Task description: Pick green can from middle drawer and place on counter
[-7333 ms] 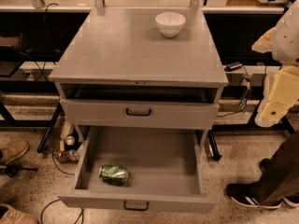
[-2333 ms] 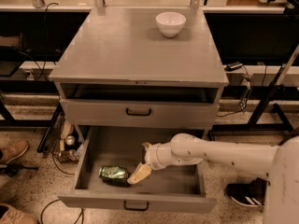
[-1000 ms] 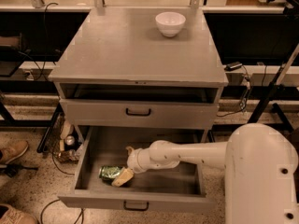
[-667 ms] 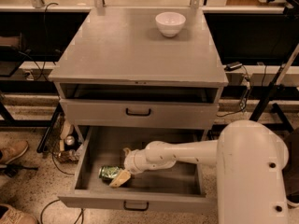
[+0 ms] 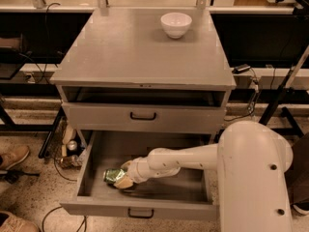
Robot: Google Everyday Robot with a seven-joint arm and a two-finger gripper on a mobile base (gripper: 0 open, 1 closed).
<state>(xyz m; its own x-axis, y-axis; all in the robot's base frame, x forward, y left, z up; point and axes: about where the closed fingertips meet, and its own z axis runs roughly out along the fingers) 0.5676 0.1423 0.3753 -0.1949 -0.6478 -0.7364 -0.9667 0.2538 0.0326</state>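
Note:
The green can [image 5: 111, 175] lies on its side in the front left part of the open middle drawer [image 5: 145, 210], which is pulled out at the bottom of the cabinet. My gripper [image 5: 123, 176] is down inside the drawer, at the can's right end and touching it. The white arm [image 5: 193, 159] reaches in from the right and covers part of the can. The grey counter [image 5: 135, 47] is the cabinet top above.
A white bowl [image 5: 175, 24] stands at the back right of the counter. A closed drawer [image 5: 143, 116] with a black handle sits under a dark slot. My large white arm base [image 5: 253, 178] fills the lower right. Shoes [image 5: 12, 158] and cables lie on the floor at the left.
My gripper has moved down into the drawer and onto the can's right end. The can has stayed where it lay.

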